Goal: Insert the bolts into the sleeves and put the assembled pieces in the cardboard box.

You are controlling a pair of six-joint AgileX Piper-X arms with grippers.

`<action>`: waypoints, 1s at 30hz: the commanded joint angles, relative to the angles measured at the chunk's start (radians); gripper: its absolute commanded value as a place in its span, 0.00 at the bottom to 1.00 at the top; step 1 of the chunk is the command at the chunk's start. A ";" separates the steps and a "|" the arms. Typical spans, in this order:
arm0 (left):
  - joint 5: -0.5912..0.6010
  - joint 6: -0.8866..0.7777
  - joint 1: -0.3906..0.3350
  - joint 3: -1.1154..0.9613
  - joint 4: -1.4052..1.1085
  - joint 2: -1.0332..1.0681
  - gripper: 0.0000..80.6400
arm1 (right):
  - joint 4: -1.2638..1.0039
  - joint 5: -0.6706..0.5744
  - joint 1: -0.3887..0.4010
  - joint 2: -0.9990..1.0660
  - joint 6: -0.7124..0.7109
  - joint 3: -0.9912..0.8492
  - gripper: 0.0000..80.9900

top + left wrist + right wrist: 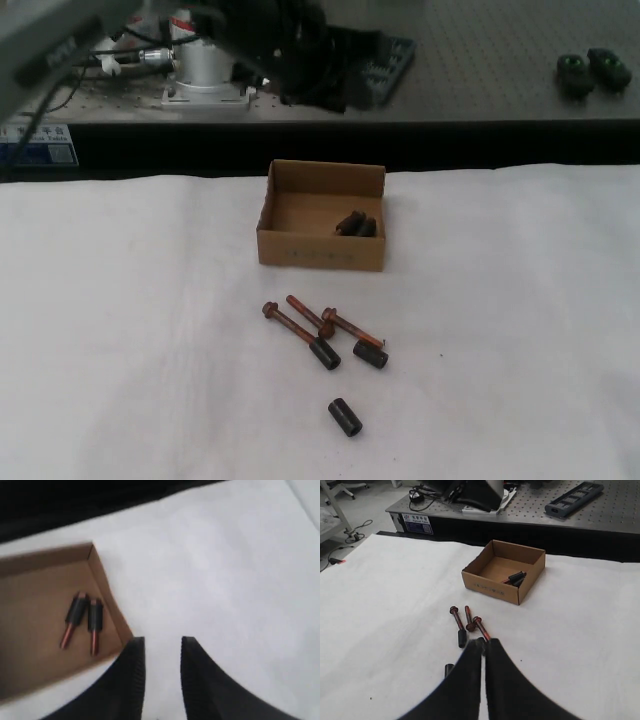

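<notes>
Left tool (162,675): fingers apart, nothing between them. I see it hovering over the white-covered table (520,330), just beside a corner of the cardboard box (320,252). Right tool (483,680): fingers pressed together, gripping nothing, above the table's near side, pointing at the bolts.

The box sits toward the table's far edge, about mid-width, open side up. Two assembled pieces (357,225) lie side by side inside it, near one wall.

Three bolts (305,313) lie close together mid-table, between the box and the near edge. One of them ends in a black sleeve (324,353), how deep I can't tell; another sleeve lies loose beside the right bolt's tip. One loose sleeve (345,417) lies alone nearer the near edge.
</notes>
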 commanded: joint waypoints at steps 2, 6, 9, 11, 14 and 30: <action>-0.041 -0.070 -0.010 -0.004 0.155 -0.010 0.17 | -0.031 0.002 -0.005 -0.008 0.002 -0.002 0.04; -0.157 -0.122 -0.043 0.020 0.234 -0.010 0.17 | -0.033 0.000 -0.005 -0.008 0.002 -0.002 0.04; -0.251 -0.200 -0.089 0.044 0.238 -0.010 0.17 | -0.030 -0.006 -0.005 -0.008 0.002 -0.002 0.04; -0.329 -0.266 -0.127 0.052 0.236 -0.010 0.17 | -0.030 -0.006 -0.005 -0.008 0.002 -0.002 0.04; -0.408 -0.343 -0.177 0.065 0.228 -0.010 0.17 | -0.030 -0.006 -0.005 -0.008 0.002 -0.002 0.04; -0.527 -0.596 -0.285 0.413 0.138 -0.094 0.17 | 0.105 -0.001 -0.005 -0.008 -0.138 -0.054 0.04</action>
